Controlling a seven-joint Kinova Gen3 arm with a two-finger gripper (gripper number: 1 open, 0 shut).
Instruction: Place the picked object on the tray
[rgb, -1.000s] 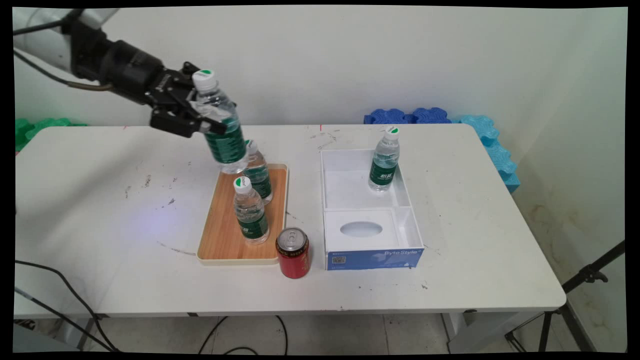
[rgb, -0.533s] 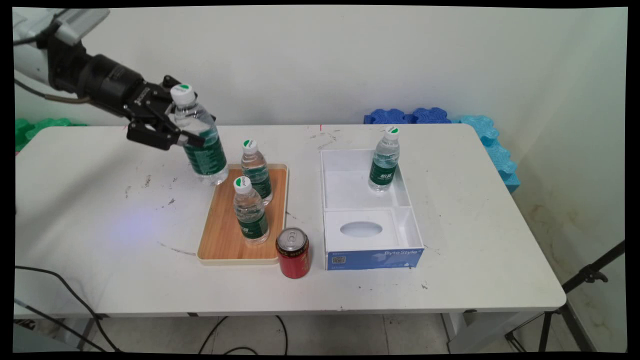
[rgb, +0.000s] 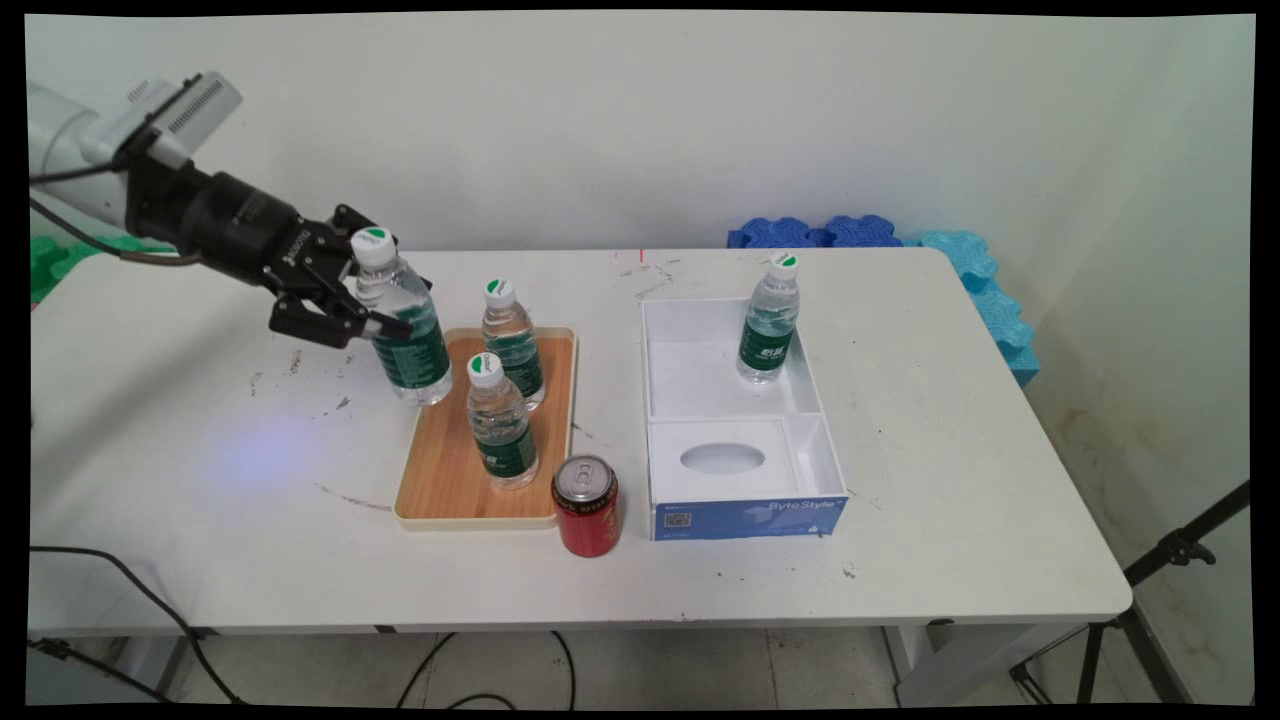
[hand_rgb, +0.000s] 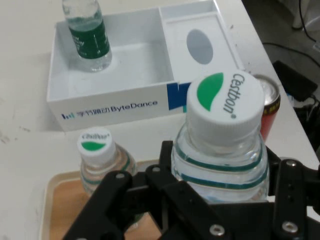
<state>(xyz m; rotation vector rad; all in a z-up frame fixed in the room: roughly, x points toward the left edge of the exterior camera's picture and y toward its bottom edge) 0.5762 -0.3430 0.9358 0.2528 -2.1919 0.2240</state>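
My gripper (rgb: 375, 305) is shut on a water bottle (rgb: 401, 325) with a green label and white cap, holding it near upright just above the far left corner of the wooden tray (rgb: 440, 480). In the hand view the held bottle (hand_rgb: 222, 145) fills the middle between the black fingers (hand_rgb: 292, 200). Two more water bottles stand on the tray: one at the back (rgb: 513, 345) and one in the middle (rgb: 499, 422). The back one's cap (hand_rgb: 95, 141) shows in the hand view.
A red can (rgb: 586, 505) stands at the tray's near right corner. A white ByteDance box (rgb: 740, 490) lies to the right, with another bottle (rgb: 768, 320) in its far compartment. Blue foam pieces (rgb: 900, 240) lie at the back right; green ones (rgb: 45, 260) sit far left.
The gripper carried the bottle left and then down, from high over the tray's back to low over its far left corner. The other bottles, can and box stayed put.
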